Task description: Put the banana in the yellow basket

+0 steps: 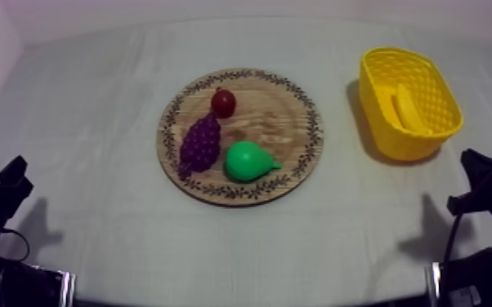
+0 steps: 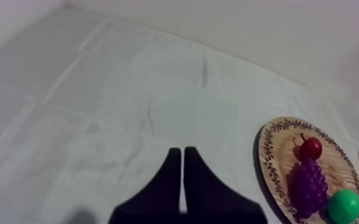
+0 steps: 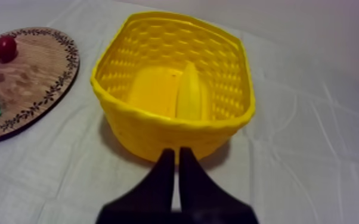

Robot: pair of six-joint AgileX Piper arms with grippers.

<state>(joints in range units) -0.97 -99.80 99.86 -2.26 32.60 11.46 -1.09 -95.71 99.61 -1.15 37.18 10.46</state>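
The banana (image 1: 407,107) lies inside the yellow basket (image 1: 429,87) at the right of the table, leaning on its inner wall; the right wrist view has the banana (image 3: 189,92) in the basket (image 3: 158,128) just beyond my right gripper (image 3: 176,156), whose fingers lie together, shut on nothing. On the round wooden board (image 1: 286,122) rest a bunch of grapes (image 1: 200,143), a pear (image 1: 248,161) and a small red fruit (image 1: 223,102). My left gripper (image 2: 182,156) is shut over bare cloth, left of the board (image 2: 276,155). Both arms sit low at the table's near corners, left (image 1: 0,192) and right (image 1: 486,180).
Grey-white cloth covers the table, with open room in front of the board and between board and basket. In the left wrist view the grapes (image 2: 307,184), pear (image 2: 343,206) and small red fruit (image 2: 310,148) show on the board.
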